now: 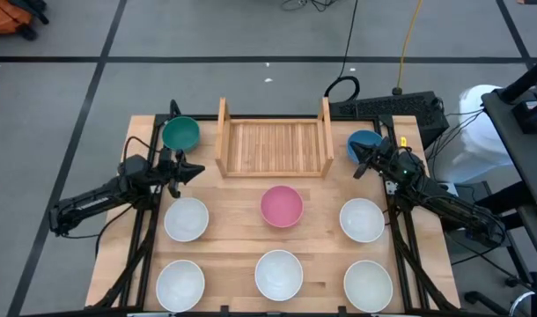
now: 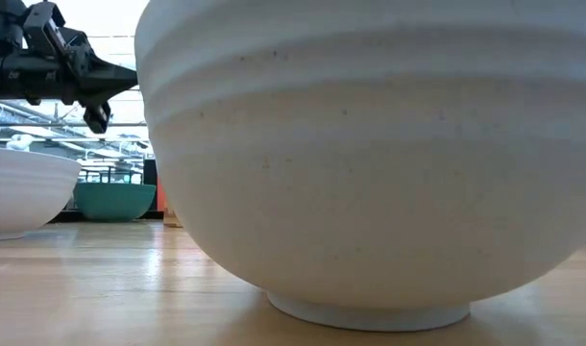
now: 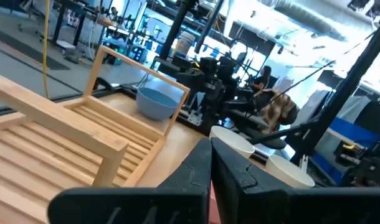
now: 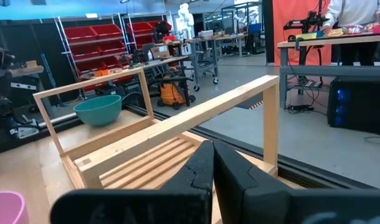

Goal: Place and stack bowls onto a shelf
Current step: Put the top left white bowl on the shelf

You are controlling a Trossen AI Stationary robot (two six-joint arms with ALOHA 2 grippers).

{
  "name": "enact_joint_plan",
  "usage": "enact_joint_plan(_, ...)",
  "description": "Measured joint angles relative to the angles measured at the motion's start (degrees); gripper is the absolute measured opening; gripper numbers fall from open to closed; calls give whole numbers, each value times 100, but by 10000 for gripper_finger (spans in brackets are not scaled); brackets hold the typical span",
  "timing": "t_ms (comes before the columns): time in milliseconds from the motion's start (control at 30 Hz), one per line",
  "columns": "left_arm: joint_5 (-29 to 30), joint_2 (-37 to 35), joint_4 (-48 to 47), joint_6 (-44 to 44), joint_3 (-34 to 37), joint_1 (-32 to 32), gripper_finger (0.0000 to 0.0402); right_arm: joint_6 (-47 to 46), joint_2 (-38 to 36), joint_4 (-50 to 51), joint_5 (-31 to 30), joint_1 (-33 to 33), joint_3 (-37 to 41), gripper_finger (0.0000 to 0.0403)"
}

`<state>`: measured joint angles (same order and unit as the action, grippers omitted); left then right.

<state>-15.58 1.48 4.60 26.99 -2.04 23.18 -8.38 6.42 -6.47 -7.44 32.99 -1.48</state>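
Bowls sit spread over the counter [image 1: 224, 238], none on the shelf [image 1: 274, 145] top center yet. Left tool [image 1: 196, 168] hangs below the teal bowl [image 1: 180, 133], right tool [image 1: 357, 169] beside the blue bowl [image 1: 364, 143], both clenched and empty, probably just staged.

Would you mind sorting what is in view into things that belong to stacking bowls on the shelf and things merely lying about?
Belongs to the job:
- shelf, nothing on it
- teal bowl
- blue bowl
- pink bowl
- five white bowls, e.g.
- left gripper, shut
- right gripper, shut

Just lying about:
- black keyboard behind the table
- yellow cable on the floor
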Motion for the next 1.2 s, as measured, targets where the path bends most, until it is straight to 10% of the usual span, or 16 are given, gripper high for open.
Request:
enact_joint_plan(267, 143, 0, -195, -358, -339, -7, 31, 42, 0, -633, 0, 2, 0, 0)
enact_joint_plan(500, 922, 219, -2684, -1008, -1973, -4, 25, 221, 0, -1282, 2, 1, 0, 0)
enact_joint_plan(933, 1169, 2618, -5582, -681, -5069, -4, 6, 221, 0, -1929, 22, 1, 0, 0)
enact_joint_plan(1200, 705, 3859, -6896, -263, -5777, -4, 75, 286, 0, -2011, 22, 1, 0, 0)
